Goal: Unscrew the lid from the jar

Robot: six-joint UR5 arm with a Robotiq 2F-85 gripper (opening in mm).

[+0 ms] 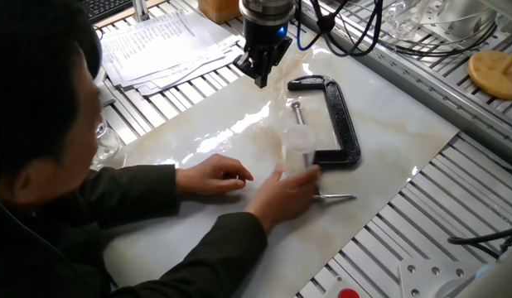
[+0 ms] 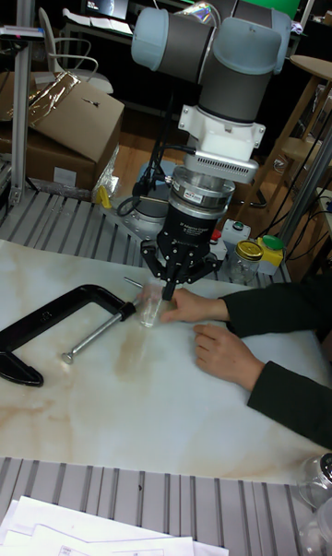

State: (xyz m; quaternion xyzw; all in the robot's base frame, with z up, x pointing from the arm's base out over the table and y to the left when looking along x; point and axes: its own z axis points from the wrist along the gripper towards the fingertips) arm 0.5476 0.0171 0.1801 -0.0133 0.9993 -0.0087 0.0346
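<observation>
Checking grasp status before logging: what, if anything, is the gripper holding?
Nothing. The gripper hangs apart from the jar, which a person's hand grips low on its side.

On the desk (image 1: pixel 388 124) the jar (image 1: pixel 299 151) stands upright just beside the clamp (image 1: pixel 335 120); my tool (image 1: pixel 260 73) hangs behind it, apart

I am looking at a robotics lab or workshop bench. The grey-and-silver jointed robot arm (image 2: pixel 217 49) stands over a glossy marble-patterned slab (image 1: pixel 388 124) laid on a ribbed aluminium-profile table (image 1: pixel 463 194). A black iron C-clamp (image 1: pixel 335 116) lies on the slab. Bundled black cables (image 1: pixel 347 29) hang behind, printed paper sheets (image 1: pixel 161 45) sit at one edge, and a brown cardboard box (image 2: pixel 69 127) and a lit monitor (image 2: pixel 106 1) fill the background.
</observation>
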